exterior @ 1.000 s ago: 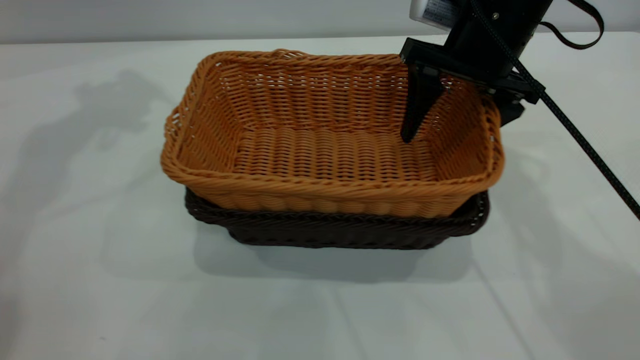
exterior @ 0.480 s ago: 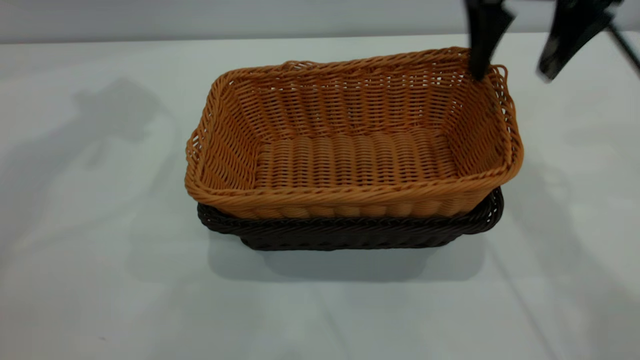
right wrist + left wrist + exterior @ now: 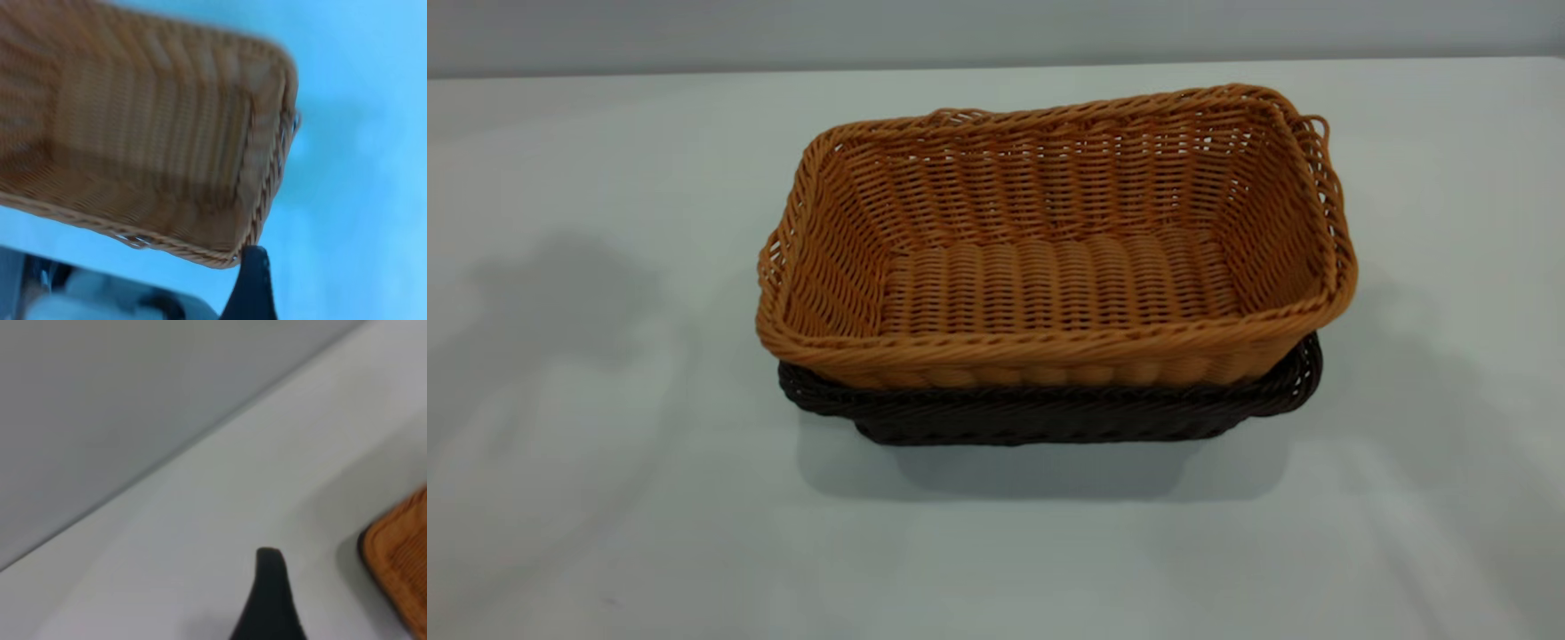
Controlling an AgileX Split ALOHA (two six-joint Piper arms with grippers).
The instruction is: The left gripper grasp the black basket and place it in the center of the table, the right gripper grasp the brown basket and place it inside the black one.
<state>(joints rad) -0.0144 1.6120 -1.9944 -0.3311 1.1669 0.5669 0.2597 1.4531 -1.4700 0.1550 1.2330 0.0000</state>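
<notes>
On the table [image 3: 587,498], near its middle, the black basket [image 3: 1049,418] stands flat, and the brown basket [image 3: 1054,258] sits nested inside it. Only the dark braided rim and a low strip of dark wall show under the brown basket's near side. The brown basket is a little turned against the black basket, so its far right corner reaches out past the dark rim.

No arm shows in the exterior view. In the left wrist view, 1 dark finger [image 3: 270,603] of the left gripper stands over bare table, apart from a corner of the brown basket [image 3: 400,567]. In the right wrist view, 1 dark finger [image 3: 252,287] of the right gripper is beside the brown basket's [image 3: 153,133] rim corner; I cannot tell if it touches. For both grippers, how far the jaws are open cannot be told, and nothing is seen held.
</notes>
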